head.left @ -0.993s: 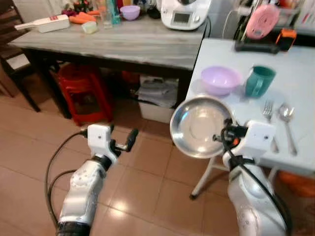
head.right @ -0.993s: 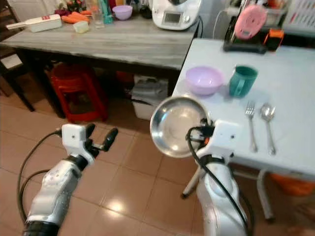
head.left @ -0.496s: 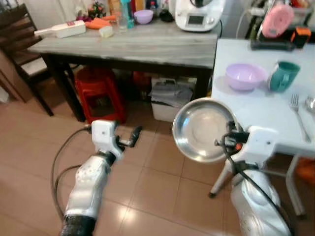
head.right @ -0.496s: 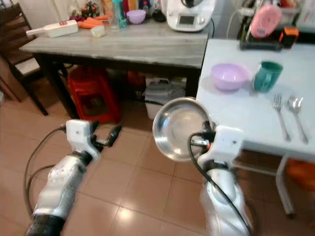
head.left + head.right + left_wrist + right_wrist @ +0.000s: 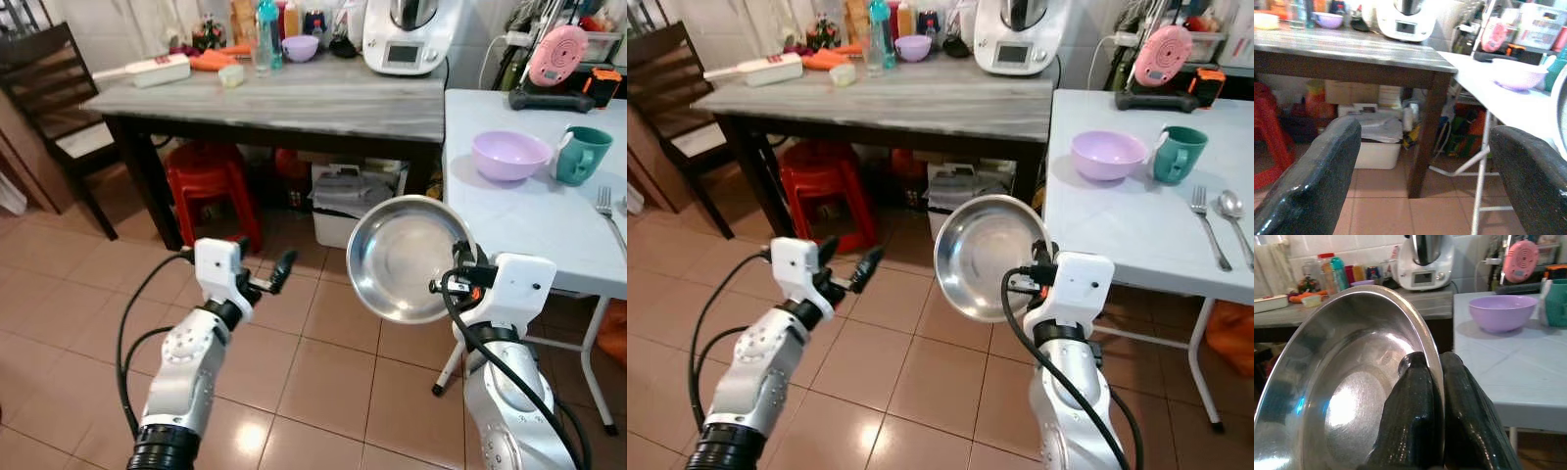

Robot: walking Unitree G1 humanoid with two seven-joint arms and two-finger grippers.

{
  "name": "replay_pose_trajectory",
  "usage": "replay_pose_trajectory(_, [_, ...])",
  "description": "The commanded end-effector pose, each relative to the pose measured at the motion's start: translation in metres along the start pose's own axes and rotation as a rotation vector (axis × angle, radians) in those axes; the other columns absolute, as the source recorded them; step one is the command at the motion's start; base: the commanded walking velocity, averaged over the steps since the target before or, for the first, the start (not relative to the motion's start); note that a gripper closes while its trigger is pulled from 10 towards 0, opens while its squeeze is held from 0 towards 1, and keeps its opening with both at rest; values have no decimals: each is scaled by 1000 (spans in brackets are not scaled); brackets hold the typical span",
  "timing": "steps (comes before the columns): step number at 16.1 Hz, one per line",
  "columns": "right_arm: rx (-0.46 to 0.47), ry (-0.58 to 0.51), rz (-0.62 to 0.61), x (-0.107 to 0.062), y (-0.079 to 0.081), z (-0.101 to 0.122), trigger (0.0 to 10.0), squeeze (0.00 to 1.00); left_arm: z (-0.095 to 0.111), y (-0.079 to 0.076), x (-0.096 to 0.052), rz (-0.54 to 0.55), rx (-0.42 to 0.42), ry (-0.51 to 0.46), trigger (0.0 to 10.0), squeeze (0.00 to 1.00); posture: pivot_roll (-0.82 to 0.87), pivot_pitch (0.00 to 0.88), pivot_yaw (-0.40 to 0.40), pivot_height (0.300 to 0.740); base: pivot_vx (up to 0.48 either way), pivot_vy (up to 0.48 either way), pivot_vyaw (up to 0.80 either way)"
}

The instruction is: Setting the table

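Observation:
A round steel plate (image 5: 407,257) stands on edge in front of me, its rim pinched by my right gripper (image 5: 457,272), which is shut on it; the black fingers (image 5: 1415,406) clamp the rim (image 5: 1435,362). The plate hangs over the floor, just left of the white table (image 5: 529,230). That table carries a purple bowl (image 5: 510,155), a teal mug (image 5: 581,155), a fork (image 5: 1209,227) and a spoon (image 5: 1235,215). My left gripper (image 5: 263,276) is held over the tiles at the left, open and holding nothing.
A grey wooden table (image 5: 294,98) stands at the back with a white kitchen machine (image 5: 407,34), bottles and a small purple bowl (image 5: 300,47). Under it are a red stool (image 5: 208,181) and a white bin (image 5: 348,201). A dark chair (image 5: 49,98) is far left.
The whole view has shifted: the camera has pulled back and turned, so both tables sit farther right. My right gripper still holds the plate; my left gripper stays open.

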State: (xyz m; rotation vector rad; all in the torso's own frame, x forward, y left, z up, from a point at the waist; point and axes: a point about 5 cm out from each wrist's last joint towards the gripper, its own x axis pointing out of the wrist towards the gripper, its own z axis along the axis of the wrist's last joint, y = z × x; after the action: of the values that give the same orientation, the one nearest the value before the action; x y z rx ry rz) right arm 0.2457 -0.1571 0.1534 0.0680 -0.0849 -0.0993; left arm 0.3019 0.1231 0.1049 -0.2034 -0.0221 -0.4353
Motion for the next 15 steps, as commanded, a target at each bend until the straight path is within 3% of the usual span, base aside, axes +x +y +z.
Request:
replay_pose_trajectory(1, [-3, -27, -3, 1, 0, 4, 10000, 0, 4, 0, 2, -10, 9, -13, 10000, 0, -170, 4, 60, 740, 315, 0, 581])
replay_pose_trajectory(15, [14, -26, 10, 2, 0, 4, 10000, 0, 0, -4, 3, -21, -2, -6, 10000, 0, -180, 11, 59, 740, 336, 0, 623])
